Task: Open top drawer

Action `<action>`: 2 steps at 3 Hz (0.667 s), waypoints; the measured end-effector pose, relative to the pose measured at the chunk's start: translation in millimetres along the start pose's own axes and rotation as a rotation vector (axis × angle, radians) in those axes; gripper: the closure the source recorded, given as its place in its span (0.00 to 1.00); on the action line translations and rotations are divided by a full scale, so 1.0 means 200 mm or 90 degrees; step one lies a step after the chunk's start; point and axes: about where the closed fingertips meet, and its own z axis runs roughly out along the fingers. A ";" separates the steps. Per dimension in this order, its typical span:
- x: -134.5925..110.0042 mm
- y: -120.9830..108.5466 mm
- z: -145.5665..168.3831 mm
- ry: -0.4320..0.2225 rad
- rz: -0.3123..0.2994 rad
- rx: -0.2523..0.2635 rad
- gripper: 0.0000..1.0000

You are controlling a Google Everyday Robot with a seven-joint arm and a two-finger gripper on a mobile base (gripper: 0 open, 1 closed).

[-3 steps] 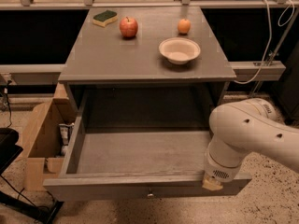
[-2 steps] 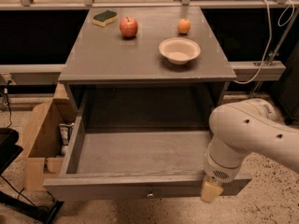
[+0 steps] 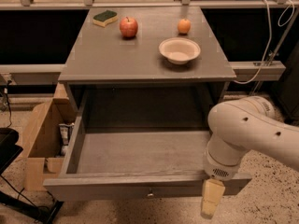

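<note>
The top drawer (image 3: 140,180) is a wide grey wooden drawer, pulled far out of the grey cabinet (image 3: 140,64). Its deep box is open to view and holds nothing. The small round metal knob (image 3: 150,193) sits at the centre of the front panel, at the bottom of the view. My white arm (image 3: 247,129) comes in from the right. My gripper (image 3: 210,202) hangs in front of the drawer's front panel near its right end, to the right of the knob and apart from it.
On the cabinet top lie a red apple (image 3: 128,27), an orange (image 3: 184,26), a white bowl (image 3: 179,50) and a sponge (image 3: 104,17). An open cardboard box (image 3: 39,139) stands on the floor to the left. Cables (image 3: 273,36) hang at the right.
My gripper has opened wider, at about the same height. The drawer has stayed where it was.
</note>
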 end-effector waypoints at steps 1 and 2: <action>-0.02 -0.07 -0.22 0.017 -0.042 0.033 0.00; 0.03 -0.14 -0.58 0.006 -0.082 0.057 0.00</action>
